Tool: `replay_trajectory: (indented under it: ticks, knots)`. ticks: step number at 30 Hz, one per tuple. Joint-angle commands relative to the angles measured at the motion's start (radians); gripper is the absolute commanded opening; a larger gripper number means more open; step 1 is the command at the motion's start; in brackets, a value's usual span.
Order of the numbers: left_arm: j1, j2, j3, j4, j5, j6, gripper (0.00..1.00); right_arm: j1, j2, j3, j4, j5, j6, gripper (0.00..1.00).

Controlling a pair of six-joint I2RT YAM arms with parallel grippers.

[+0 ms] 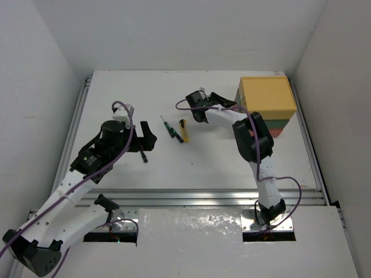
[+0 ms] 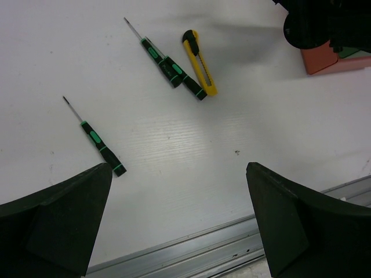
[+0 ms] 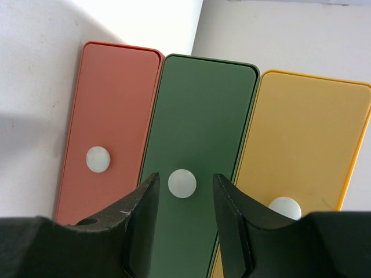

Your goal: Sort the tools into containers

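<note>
The containers are stacked at the back right with the yellow drawer box (image 1: pixel 266 95) on top. In the right wrist view their fronts are red-orange (image 3: pixel 110 116), dark green (image 3: pixel 200 110) and yellow (image 3: pixel 310 127), each with a white knob. My right gripper (image 3: pixel 185 177) (image 1: pixel 232 106) is open, its fingers either side of the green drawer's knob (image 3: pixel 182 183), not touching it. My left gripper (image 2: pixel 178 168) (image 1: pixel 148 142) is open and empty above the table. One screwdriver (image 2: pixel 95 139) lies near it. Two more screwdrivers (image 2: pixel 174 69) lie beside the yellow utility knife (image 2: pixel 200 62). No wrenches are in view.
An aluminium rail (image 2: pixel 191 249) runs along the table's near edge, just below my left gripper. White walls enclose the table on the left, back and right. The red drawer's corner (image 2: pixel 330 58) shows in the left wrist view behind the right arm.
</note>
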Motion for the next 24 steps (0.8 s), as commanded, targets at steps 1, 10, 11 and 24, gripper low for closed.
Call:
replay_trajectory:
  ticks: [1, 10, 11, 24]
  knots:
    - [-0.007, -0.022, -0.004, 0.044, 0.018, 0.011, 1.00, -0.008, 0.016, -0.003, 0.057, 0.050, -0.034, 0.43]
    - [-0.007, -0.031, -0.005, 0.047, 0.034, 0.014, 1.00, -0.031, 0.010, -0.041, 0.074, 0.058, -0.033, 0.42]
    - [-0.007, -0.033, -0.005, 0.047, 0.035, 0.014, 1.00, -0.034, 0.007, -0.050, 0.074, 0.058, -0.033, 0.42]
    - [-0.006, -0.045, -0.006, 0.052, 0.046, 0.016, 1.00, -0.031, -0.009, -0.059, 0.086, 0.075, -0.036, 0.41]
